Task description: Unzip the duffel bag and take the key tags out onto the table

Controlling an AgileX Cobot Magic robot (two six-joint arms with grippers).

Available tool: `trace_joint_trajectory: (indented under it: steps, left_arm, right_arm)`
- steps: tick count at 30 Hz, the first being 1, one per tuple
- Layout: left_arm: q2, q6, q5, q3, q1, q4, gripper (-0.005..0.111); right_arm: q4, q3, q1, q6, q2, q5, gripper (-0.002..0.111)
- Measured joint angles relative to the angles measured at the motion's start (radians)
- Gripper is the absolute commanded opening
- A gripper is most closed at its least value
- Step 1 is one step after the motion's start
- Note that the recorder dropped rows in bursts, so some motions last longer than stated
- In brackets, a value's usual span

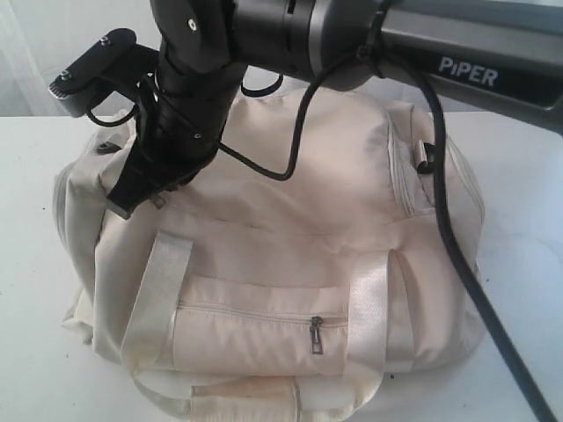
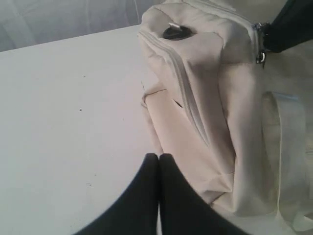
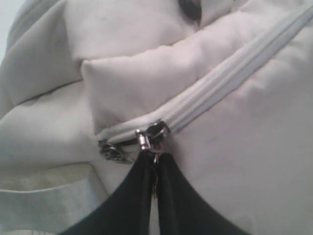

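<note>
The right gripper is clamped on the zip pull at the bag's end, placed to drag it along the closed zip. The left gripper, pinched together on nothing, hangs over bare table beside that end, leaving the zip's run free. The tags are out of sight, likely inside.

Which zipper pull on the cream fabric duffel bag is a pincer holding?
The metal pull of the long top zipper, pinched in the shut right pincer near the cream duffel bag's end. The small front pocket's pull hangs free.
</note>
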Motion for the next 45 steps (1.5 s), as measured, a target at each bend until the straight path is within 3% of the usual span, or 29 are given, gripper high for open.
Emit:
trace_joint_trajectory:
  steps: [7, 15, 23, 30, 37, 45]
  left_arm:
    - [0.000, 0.027, -0.166, 0.070, -0.025, -0.009, 0.002]
    - [0.095, 0.038, -0.308, 0.091, -0.025, -0.013, 0.045]
    - [0.301, 0.038, -0.583, 0.091, -0.041, -0.009, 0.060]
    - [0.479, 0.038, -0.549, 0.020, -0.144, 0.034, 0.064]
    - [0.653, 0.042, -0.551, -0.068, -0.155, 0.045, 0.064]
    - [0.808, -0.003, -0.721, -0.079, -0.172, 0.137, 0.064]
  right_arm:
    - [-0.175, 0.000, 0.002, -0.008, 0.000, -0.041, 0.000]
    - [-0.279, 0.000, 0.002, -0.011, 0.004, -0.152, 0.000]
    - [-0.392, 0.000, 0.003, -0.014, 0.047, -0.144, 0.000]
    - [-0.357, 0.000, 0.027, -0.018, 0.012, -0.041, 0.000]
    - [-0.265, -0.001, 0.029, -0.053, 0.000, -0.033, 0.000]
    - [-0.276, -0.001, 0.029, -0.051, 0.000, -0.029, 0.000]
